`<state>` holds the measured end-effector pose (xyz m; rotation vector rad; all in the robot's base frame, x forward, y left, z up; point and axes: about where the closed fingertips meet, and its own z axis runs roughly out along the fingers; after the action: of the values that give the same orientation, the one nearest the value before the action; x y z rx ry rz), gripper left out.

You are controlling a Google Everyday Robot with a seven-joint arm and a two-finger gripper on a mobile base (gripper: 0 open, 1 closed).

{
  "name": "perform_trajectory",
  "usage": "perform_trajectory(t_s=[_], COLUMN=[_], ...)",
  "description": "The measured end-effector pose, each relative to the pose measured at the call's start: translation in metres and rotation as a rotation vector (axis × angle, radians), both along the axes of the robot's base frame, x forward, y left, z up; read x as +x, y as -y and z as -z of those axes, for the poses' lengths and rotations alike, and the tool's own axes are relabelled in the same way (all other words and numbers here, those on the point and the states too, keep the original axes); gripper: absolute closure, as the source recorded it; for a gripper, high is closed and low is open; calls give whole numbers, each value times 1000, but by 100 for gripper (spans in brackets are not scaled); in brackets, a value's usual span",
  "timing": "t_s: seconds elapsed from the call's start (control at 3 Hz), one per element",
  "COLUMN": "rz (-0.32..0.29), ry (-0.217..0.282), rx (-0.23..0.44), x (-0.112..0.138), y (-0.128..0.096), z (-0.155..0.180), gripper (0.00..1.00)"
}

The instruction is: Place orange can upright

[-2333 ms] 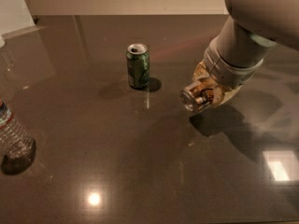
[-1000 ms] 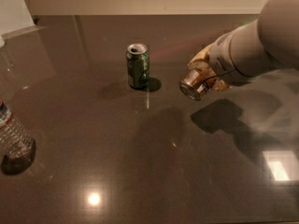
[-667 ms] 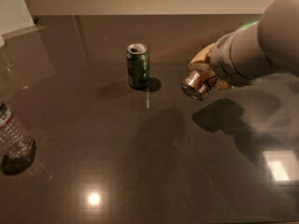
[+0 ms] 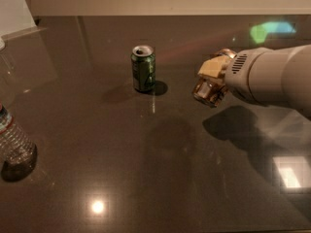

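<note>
My gripper [image 4: 212, 79] is at the right of the dark table, shut on the orange can [image 4: 206, 91]. The can is coppery and shiny. It is held above the tabletop with one end pointing down and to the left, tilted; its shadow lies on the table below and to the right. Most of the can is hidden between the yellowish fingers [image 4: 211, 68]. The pale arm reaches in from the right edge.
A green can [image 4: 143, 68] stands upright left of my gripper, at the middle back of the table [image 4: 146, 169]. A clear plastic water bottle [image 4: 13, 139] stands at the left edge. A pale wall runs behind the table's far edge.
The arm has raised the can a little higher and swung to reach in from the right. The can's end has turned from facing the camera to pointing more downward.
</note>
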<state>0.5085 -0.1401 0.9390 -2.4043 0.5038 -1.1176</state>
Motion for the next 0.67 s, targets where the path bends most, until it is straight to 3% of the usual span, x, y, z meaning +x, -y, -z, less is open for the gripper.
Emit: perform_trajectory(t_s=[0.33,0.67], rz=[-57,-139], ry=[115,234], rx=[9,-39], x=[4,14], y=[-13,-38], z=[-4,-7], gripper=[100,100])
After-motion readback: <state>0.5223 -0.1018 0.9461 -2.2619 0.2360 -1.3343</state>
